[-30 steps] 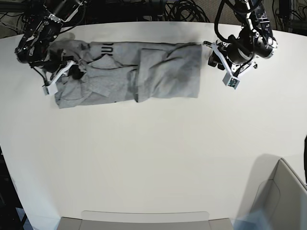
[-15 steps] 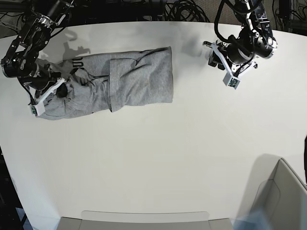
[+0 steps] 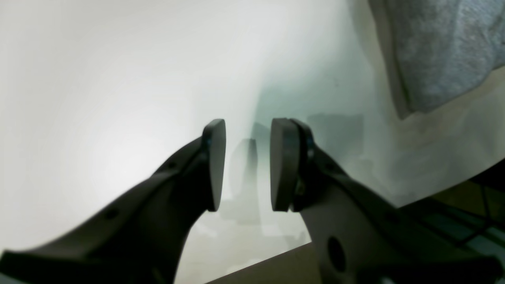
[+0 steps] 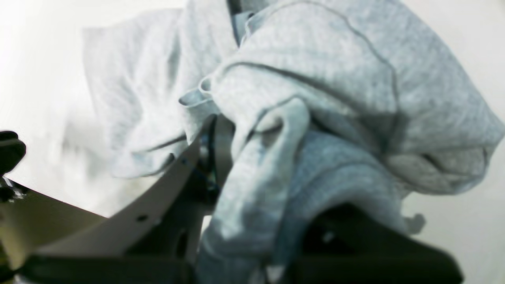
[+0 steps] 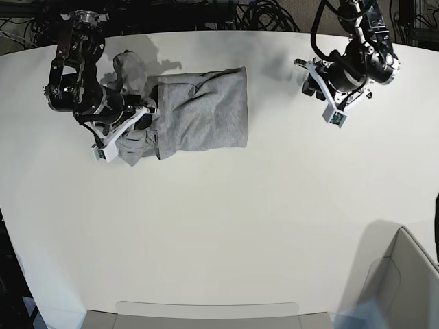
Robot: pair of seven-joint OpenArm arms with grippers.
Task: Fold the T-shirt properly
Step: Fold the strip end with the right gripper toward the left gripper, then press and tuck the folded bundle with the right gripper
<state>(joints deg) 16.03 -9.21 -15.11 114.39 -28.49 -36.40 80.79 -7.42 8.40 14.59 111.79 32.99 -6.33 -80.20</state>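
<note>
My left pincer (image 3: 246, 165) hangs over the white counter (image 3: 118, 71), its dark pads apart with nothing between them. A grey T-shirt (image 3: 438, 51) edge lies at upper right.

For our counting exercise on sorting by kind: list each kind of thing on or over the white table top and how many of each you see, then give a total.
Heather-grey cotton T-shirt: 1
Robot pincers: 2, the right pincer shut on the shirt's bunched end, the left pincer open over bare white table
Pale open box at the table's corner: 1
Total: 4
</note>
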